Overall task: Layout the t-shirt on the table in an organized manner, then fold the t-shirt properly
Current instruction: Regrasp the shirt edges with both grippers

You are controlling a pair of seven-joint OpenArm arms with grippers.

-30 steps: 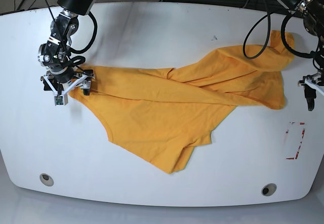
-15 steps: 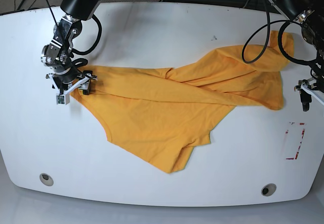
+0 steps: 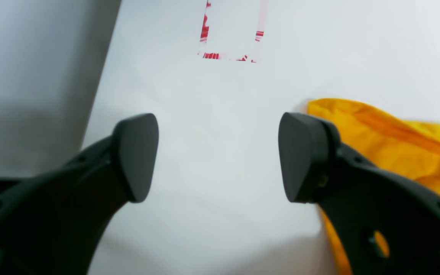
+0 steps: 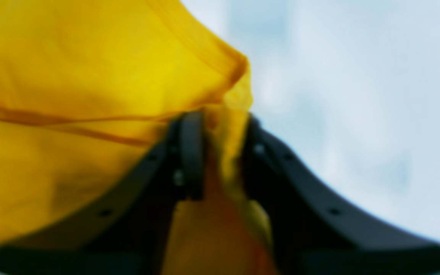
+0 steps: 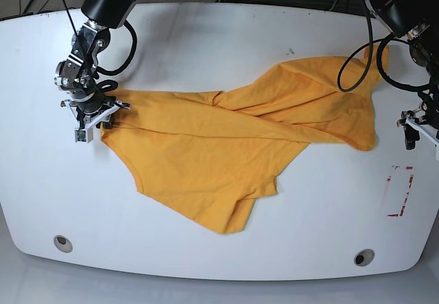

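Observation:
The orange-yellow t-shirt (image 5: 226, 153) lies crumpled and skewed across the white table (image 5: 206, 36), with folds running toward the far right. My right gripper (image 5: 110, 114) is at the shirt's left end. In the right wrist view this gripper (image 4: 222, 152) is shut on a bunched hem of the t-shirt (image 4: 90, 76). My left gripper (image 5: 415, 131) hovers just off the shirt's right edge. Seen from the left wrist, the left gripper (image 3: 220, 156) is open over bare table (image 3: 220, 114), and a corner of the t-shirt (image 3: 395, 133) lies beside its right finger (image 3: 304, 152).
A red-outlined rectangle mark (image 5: 400, 191) sits near the right edge, also in the left wrist view as the red mark (image 3: 231, 34). Two grey grommet holes (image 5: 63, 243) (image 5: 364, 256) are near the front edge. Black cables (image 5: 357, 50) hang over the shirt's far right part.
The right gripper has closed on the shirt's left hem and the whole shirt has shifted slightly left. The left gripper stayed open and came down toward the table.

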